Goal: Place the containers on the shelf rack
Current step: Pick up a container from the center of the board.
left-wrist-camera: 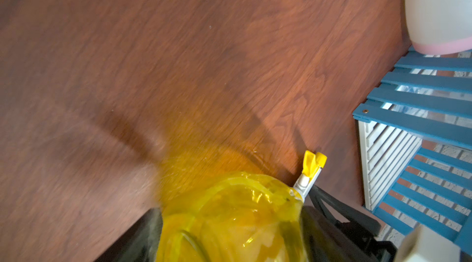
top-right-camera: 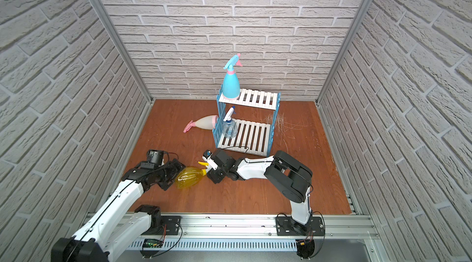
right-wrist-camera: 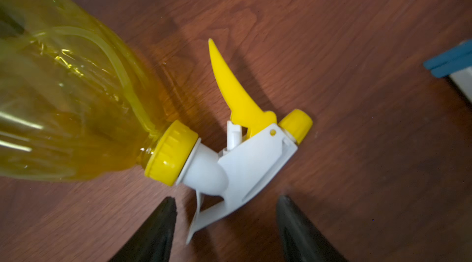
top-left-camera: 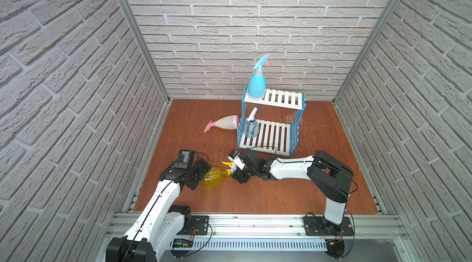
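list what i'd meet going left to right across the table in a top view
left gripper → yellow bottle → right gripper → shelf rack (cream-pink bottle, clear bottle and light-blue bottle overlap these, so left out)

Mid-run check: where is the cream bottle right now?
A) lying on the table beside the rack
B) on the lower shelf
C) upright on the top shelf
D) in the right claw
A: the cream bottle lies on its side on the table, base end against the rack from outside, on neither shelf.
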Available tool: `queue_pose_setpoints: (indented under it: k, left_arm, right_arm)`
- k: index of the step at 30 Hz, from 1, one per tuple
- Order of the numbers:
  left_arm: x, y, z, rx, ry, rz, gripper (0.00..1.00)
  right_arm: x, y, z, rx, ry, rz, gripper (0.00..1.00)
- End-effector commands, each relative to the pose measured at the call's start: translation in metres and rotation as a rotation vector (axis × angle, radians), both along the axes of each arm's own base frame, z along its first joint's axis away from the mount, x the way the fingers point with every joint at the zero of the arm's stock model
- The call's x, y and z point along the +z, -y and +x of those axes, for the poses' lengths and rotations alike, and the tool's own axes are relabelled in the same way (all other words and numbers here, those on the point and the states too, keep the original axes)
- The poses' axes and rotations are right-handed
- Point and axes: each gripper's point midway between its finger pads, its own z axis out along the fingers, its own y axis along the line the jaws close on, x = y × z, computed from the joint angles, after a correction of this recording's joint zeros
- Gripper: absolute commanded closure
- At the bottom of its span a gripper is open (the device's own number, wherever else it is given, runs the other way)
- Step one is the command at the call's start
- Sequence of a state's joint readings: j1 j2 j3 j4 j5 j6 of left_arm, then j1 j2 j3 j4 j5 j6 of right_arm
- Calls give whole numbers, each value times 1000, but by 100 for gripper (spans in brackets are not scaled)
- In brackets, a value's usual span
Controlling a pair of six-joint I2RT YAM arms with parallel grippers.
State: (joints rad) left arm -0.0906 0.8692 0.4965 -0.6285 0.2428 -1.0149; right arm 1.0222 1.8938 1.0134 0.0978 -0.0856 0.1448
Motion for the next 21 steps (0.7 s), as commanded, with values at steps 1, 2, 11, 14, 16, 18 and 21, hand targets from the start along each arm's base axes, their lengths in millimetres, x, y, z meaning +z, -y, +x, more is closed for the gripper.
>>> queue_pose_setpoints:
  k: [1,2,11,14,16,18,21]
  left_arm:
    - [-1,3,-3,-6,-5,-12,11]
    - [0,3,-3,-7,-2,-14,11]
    - [8,8,-2,-19,13,-41,11]
    - [7,7,-3,-19,11,-33,11]
    - [5,5,-4,-16,6,-23,10]
    - [3,4,-5,-13,5,-17,10]
    - [3,3,-5,-12,11,-7,9]
  right_arm:
    - [-12,4,-3,-17,-29,-38,42]
    - [-13,4,-4,-16,-29,-39,43]
    - [-17,25,10,-128,93,-157,56]
    - [-13,34,14,-166,128,-160,60]
    - [-11,37,14,-171,138,-154,62]
    - [-12,36,13,-158,132,-157,64]
    - [-17,33,8,-131,110,-162,73]
